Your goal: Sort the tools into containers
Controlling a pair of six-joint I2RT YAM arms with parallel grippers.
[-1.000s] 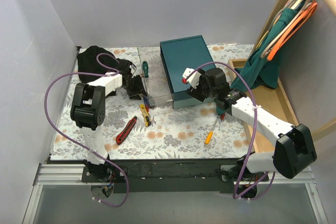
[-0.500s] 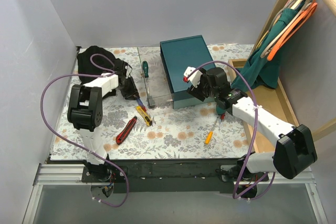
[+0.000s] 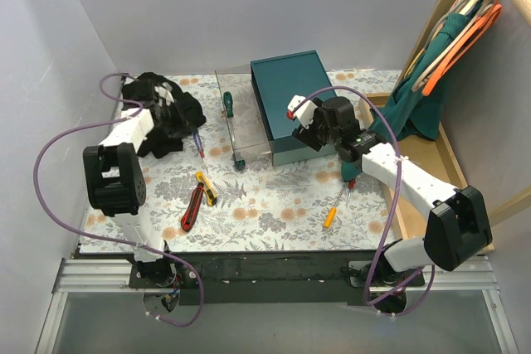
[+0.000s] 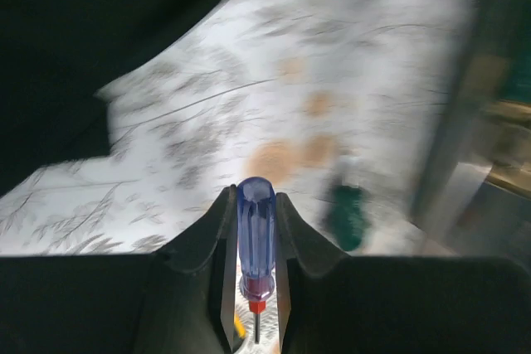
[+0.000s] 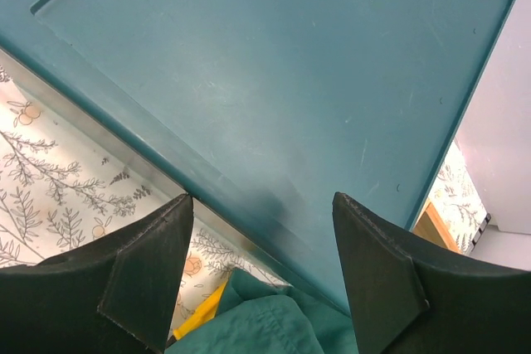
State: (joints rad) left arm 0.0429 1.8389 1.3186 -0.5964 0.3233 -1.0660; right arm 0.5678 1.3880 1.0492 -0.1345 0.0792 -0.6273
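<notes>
Left gripper (image 4: 253, 205): I see it clamped on blue screwdriver (image 4: 255, 234), 10 o'clock on table (image 3: 282, 201)
Right gripper (image 5: 261, 238): I see jaws wide, teal box (image 5: 274, 80) at 12 o'clock

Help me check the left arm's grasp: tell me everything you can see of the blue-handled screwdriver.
The blue-handled screwdriver has a translucent blue, plastic-looking handle with a rounded end, a red collar and a thin metal shaft. The left gripper is shut on the handle, one finger on each side, with the rounded end pointing out past the fingertips. Seen from above, it lies beside the black cloth. Whether it touches the table cannot be told.
</notes>
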